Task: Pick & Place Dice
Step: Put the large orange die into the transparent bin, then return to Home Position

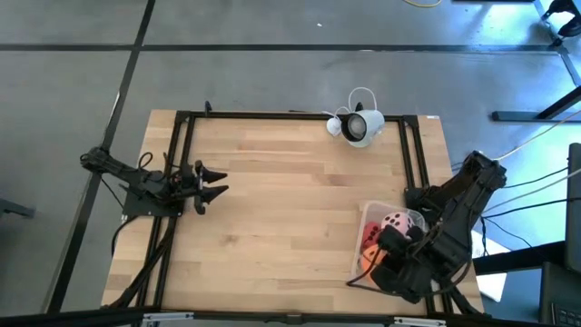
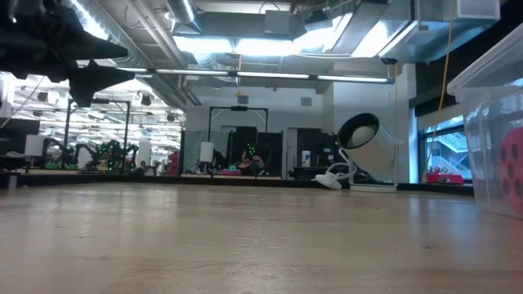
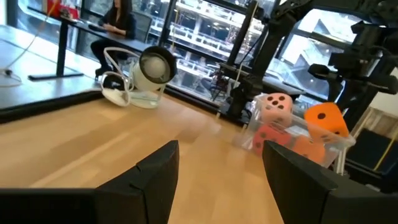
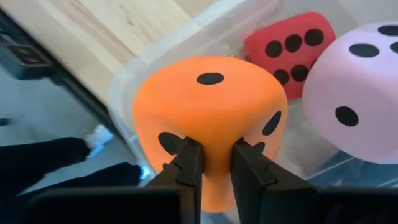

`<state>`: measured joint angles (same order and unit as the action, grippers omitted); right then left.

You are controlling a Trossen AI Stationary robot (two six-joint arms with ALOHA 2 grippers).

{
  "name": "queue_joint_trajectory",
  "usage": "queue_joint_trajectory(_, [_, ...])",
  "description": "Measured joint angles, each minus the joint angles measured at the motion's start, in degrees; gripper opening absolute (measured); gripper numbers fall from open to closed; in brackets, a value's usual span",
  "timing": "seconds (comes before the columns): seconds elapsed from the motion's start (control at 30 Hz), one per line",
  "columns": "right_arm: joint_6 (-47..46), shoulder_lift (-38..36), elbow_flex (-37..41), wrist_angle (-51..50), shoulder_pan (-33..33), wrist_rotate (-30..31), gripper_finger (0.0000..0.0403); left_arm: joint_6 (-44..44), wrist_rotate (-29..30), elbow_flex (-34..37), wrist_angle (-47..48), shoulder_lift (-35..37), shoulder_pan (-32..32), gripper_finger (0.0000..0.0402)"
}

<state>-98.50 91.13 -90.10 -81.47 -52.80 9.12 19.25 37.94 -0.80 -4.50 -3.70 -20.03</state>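
Note:
A clear plastic box (image 1: 356, 259) stands at the table's near right, with a pale pink die (image 1: 395, 221) and a red die (image 1: 370, 238) inside. My right gripper (image 4: 210, 152) hangs over the box, shut on an orange die (image 4: 208, 106). The left wrist view shows this orange die (image 3: 326, 118) raised at the height of the box's rim, above a second orange die (image 3: 305, 149). The red die (image 4: 289, 43) and the pink die (image 4: 360, 93) lie beside it. My left gripper (image 1: 213, 182) stands open at the table's left, touching nothing, its fingers pointing level toward the box. My right gripper pinches the orange die's side (image 4: 211, 134) just below its one-pip face, between the two fingers. The soft side is dented in there. The fingers come from above, pointing steeply down. The die sits tilted over the box's near rim (image 4: 134, 71), above the other dice.
A white round lamp-like device (image 1: 359, 125) with a looped cable stands at the table's far edge. Black frame rails (image 1: 182, 163) run along the left, far and right sides. Bare wood (image 1: 290, 209) lies between the two arms.

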Motion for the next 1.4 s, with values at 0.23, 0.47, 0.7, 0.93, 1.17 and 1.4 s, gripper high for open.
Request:
queue_joint_trajectory(0.23, [1.52, 3.85, 1.13, 0.29, 0.18, -0.79, 0.0049, -8.19, 0.17, 0.05, -0.08, 0.02, 0.00, 0.0223])
queue_joint_trajectory(0.47, [1.59, 4.16, 1.26, 0.25, 0.48, 3.30, 0.0073, -9.47, 0.15, 0.11, -0.09, 0.02, 0.00, 0.0223])
queue_joint_trajectory(0.7, [1.36, 4.31, 1.42, 0.17, 0.53, 3.06, 0.0159, -9.47, 0.01, 0.15, -0.21, 0.02, 0.00, 0.0223])
queue_joint_trajectory(0.93, [3.02, 4.33, 0.33, -0.01, 0.46, -1.12, 0.0230, -9.54, -0.01, 0.15, -0.26, 0.02, 0.00, 0.0223])
queue_joint_trajectory(1.17, [4.84, 3.94, -2.22, -1.07, 0.98, -1.69, 0.0283, -9.63, -0.03, 0.17, -0.32, 0.02, 0.00, 0.0223])
queue_joint_trajectory(1.4, [4.03, 3.89, -6.48, -6.87, 1.23, -0.90, 0.0290, -9.60, -0.05, 0.20, -0.37, 0.02, 0.00, 0.0224])
